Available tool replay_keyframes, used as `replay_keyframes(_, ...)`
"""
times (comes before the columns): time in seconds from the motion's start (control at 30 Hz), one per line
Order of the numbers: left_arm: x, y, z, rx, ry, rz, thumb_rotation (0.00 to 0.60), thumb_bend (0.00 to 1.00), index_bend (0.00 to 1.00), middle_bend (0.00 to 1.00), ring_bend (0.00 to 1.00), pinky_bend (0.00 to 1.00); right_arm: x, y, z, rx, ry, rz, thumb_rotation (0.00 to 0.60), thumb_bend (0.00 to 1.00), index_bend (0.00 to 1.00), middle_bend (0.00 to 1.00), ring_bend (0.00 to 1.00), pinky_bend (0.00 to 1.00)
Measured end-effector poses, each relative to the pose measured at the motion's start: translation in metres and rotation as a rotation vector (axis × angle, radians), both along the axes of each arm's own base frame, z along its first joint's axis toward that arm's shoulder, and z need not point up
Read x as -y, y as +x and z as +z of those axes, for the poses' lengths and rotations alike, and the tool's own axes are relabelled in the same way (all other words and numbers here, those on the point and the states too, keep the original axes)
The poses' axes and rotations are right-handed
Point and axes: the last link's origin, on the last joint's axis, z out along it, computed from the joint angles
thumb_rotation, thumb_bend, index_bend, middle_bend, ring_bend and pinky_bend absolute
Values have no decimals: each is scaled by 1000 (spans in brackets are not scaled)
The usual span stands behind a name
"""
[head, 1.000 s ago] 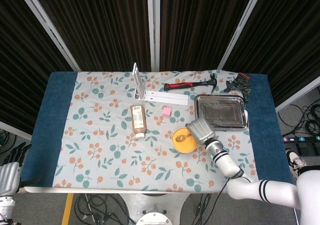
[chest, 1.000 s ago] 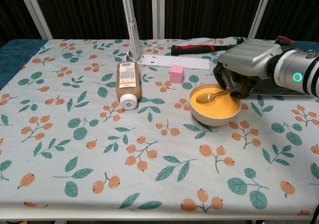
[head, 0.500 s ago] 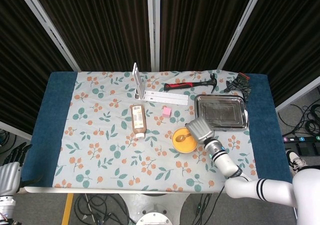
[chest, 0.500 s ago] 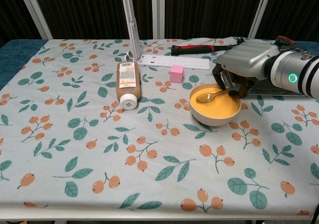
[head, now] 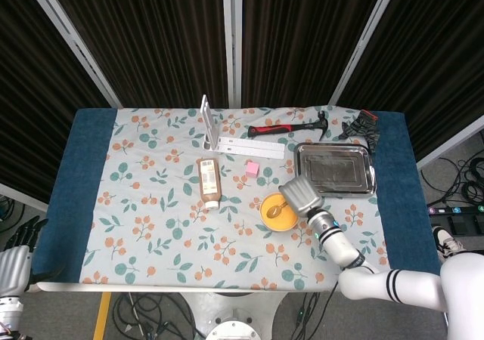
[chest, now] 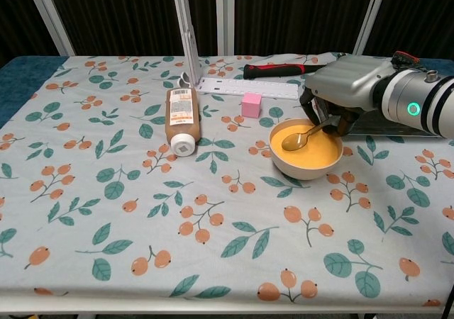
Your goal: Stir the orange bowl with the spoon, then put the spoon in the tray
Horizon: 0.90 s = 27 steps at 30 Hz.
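Note:
An orange bowl (chest: 307,148) (head: 276,211) stands right of the table's middle. A metal spoon (chest: 300,137) (head: 275,209) has its scoop down inside the bowl, handle rising to the right. My right hand (chest: 346,88) (head: 300,194) holds that handle from above, fingers curled down over the bowl's far right rim. A silver tray (head: 334,168) (chest: 383,125) lies behind the hand, mostly hidden by it in the chest view. My left hand (head: 19,236) hangs off the table's left side, fingers apart, holding nothing.
A brown bottle (chest: 180,118) lies on its side left of the bowl. A pink cube (chest: 250,105), a white ruler (chest: 248,87), an upright white stand (chest: 187,32), a red-handled hammer (chest: 284,69) and black gloves (head: 361,125) sit along the back.
My right hand has barely moved over the bowl, and the spoon's scoop is still at about the same spot in the bowl. The left hand stays put.

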Motion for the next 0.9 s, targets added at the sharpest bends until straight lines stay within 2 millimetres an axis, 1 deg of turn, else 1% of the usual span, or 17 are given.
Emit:
replay_keyframes(0.23, 0, 2, 1, 2, 4, -10, 600, 120, 184, 154, 99, 181, 3, 9, 14, -110, -58, 129, 600, 412, 643, 1000, 1000, 1000)
replay_keyframes(0.37, 1, 2, 0, 6, 1, -7, 600, 120, 184, 153, 99, 181, 7, 15, 21, -233, -95, 238, 600, 422, 667, 1000, 1000, 1000)
replay_keyframes(0.5, 2, 2, -1, 9, -3, -3, 600, 120, 184, 154, 99, 181, 9, 20, 22, -355, -122, 344, 600, 431, 681, 1000, 1000, 1000)
replay_keyframes(0.63, 2, 1, -2, 12, -5, -3, 600, 120, 184, 154, 100, 181, 10, 21, 17, -451, -130, 425, 600, 443, 684, 1000, 1000, 1000)
replay_keyframes(0.9, 2, -1, -3, 21, -13, 6, 600, 119, 184, 153, 99, 181, 8, 17, -7, -554, -128, 498, 600, 444, 686, 1000, 1000, 1000)
